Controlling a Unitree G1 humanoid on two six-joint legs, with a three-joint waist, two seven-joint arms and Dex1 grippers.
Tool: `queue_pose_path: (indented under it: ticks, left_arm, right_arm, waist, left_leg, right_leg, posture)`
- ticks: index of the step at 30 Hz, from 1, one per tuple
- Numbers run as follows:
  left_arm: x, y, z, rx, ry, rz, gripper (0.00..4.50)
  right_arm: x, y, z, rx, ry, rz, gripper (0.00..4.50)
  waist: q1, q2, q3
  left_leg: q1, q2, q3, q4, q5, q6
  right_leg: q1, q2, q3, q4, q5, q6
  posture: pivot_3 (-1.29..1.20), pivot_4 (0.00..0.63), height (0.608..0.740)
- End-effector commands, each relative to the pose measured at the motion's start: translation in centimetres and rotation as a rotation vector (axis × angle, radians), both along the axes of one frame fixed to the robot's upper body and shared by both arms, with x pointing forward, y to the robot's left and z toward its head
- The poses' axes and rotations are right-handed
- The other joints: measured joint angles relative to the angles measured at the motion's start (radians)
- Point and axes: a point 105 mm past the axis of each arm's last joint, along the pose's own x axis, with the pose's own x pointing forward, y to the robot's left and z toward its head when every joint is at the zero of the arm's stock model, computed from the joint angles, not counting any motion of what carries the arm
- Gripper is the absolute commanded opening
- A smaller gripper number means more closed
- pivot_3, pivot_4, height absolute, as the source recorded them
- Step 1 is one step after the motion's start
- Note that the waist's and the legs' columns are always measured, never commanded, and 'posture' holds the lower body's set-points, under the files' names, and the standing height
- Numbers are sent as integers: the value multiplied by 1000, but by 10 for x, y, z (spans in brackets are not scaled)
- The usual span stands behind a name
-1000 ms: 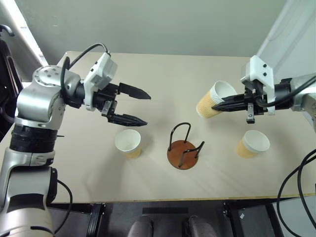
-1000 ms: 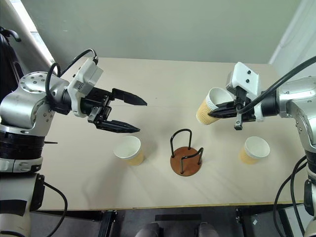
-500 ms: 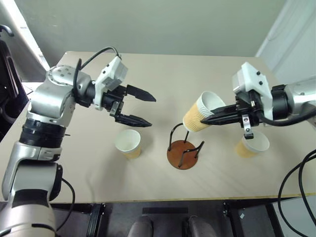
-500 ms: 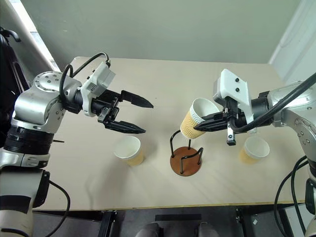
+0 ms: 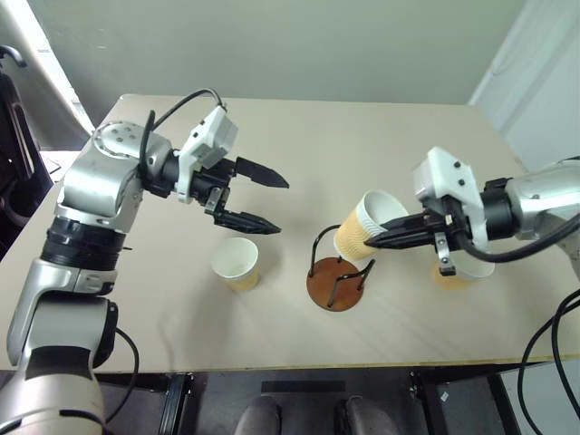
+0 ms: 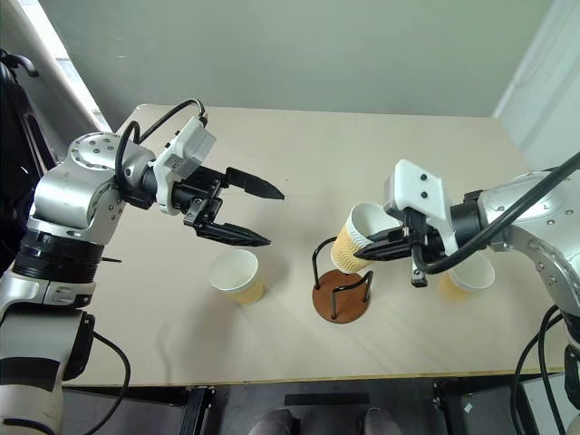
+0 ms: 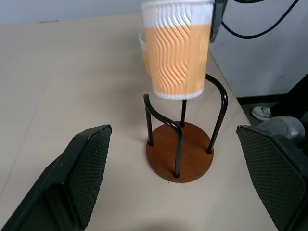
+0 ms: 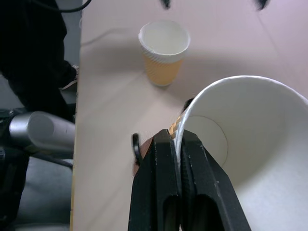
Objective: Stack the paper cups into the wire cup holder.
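Beige worktop point(image 5: 299, 154) under grey wall. Right pincer point(image 5: 373, 244) pinches rim of tan ribbed paper cup point(image 5: 362, 225), tilted above black-wire, brown-disc cup holder point(image 5: 339, 275). Its arm half hides third cup point(image 5: 458, 272). Left pincer point(image 5: 272, 204) spread, empty, above upright second cup point(image 5: 236, 263). No writing legible.

held cup point(image 7: 178, 53): tan-yellow outside with wavy ribs, white bands at rim and foot, white inside
standing cup point(image 5: 236, 263): tan-yellow wall, white inside and rim
third cup point(image 5: 459, 272): tan-yellow, white rim
wire cup holder point(image 7: 180, 158): reddish-brown disc base, black wire loops
table point(image 5: 317, 145): plain pale beige
gripper fingers point(image 5: 246, 220): black
wrist housings point(image 5: 442, 184): white
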Motion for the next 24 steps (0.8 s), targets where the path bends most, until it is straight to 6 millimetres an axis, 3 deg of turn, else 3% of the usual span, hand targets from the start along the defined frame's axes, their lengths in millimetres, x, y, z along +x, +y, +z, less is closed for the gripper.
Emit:
queue_pose_path:
  ticks: [1, 4, 7, 12, 17, 20, 24]
  left_arm:
    - [-7, -1, 15, -14, -56, -37, 4500]
    - [-7, 0, 15, -16, -56, -34, 4500]
    - [-7, 0, 15, -17, -56, -32, 4500]
    - [-8, -1, 15, -23, -55, -27, 4500]
    - [-8, -3, 16, -43, -47, -18, 4500]
    - [-8, -7, 16, -69, -45, -19, 4500]
    - [-10, -10, 14, -79, -37, -26, 4500]
  right_arm:
    - [-3, 4, 0, -12, -41, 37, 11]
    - [-1, 7, -5, -16, -40, 49, 11]
    - [2, 11, -8, -16, -44, 55, 649]
    - [7, 18, -7, 17, -61, 55, 2384]
    - [20, 23, 9, 112, -113, -2, 4200]
    - [28, 18, 31, 217, -144, -66, 4200]
    - [29, 5, 32, 215, -137, -118, 4200]
  waist:
    - [0, 0, 0]
    - [0, 0, 0]
    - [-1, 0, 0]
    - [0, 0, 0]
    - [-1, 0, 0]
    - [-1, 0, 0]
    - [3, 0, 0]
  left_leg:
    - [0, 0, 0, 0, 0, 0]
    - [0, 0, 0, 0, 0, 0]
    - [0, 0, 0, 0, 0, 0]
    - [0, 0, 0, 0, 0, 0]
    - [0, 0, 0, 0, 0, 0]
    - [0, 0, 0, 1, 0, 0]
    - [0, 0, -1, 0, 0, 0]
  right_leg:
    - [0, 0, 0, 0, 0, 0]
    - [0, 0, 0, 0, 0, 0]
    - [0, 0, 0, 0, 0, 0]
    - [0, 0, 0, 0, 0, 0]
    - [0, 0, 0, 0, 0, 0]
    - [0, 0, 0, 0, 0, 0]
    - [1, 0, -1, 0, 0, 0]
  posture:
    - [0, 150, 740]
    - [0, 150, 740]
    - [0, 150, 740]
    - [0, 150, 740]
    - [0, 150, 740]
    - [0, 150, 740]
    - [0, 150, 740]
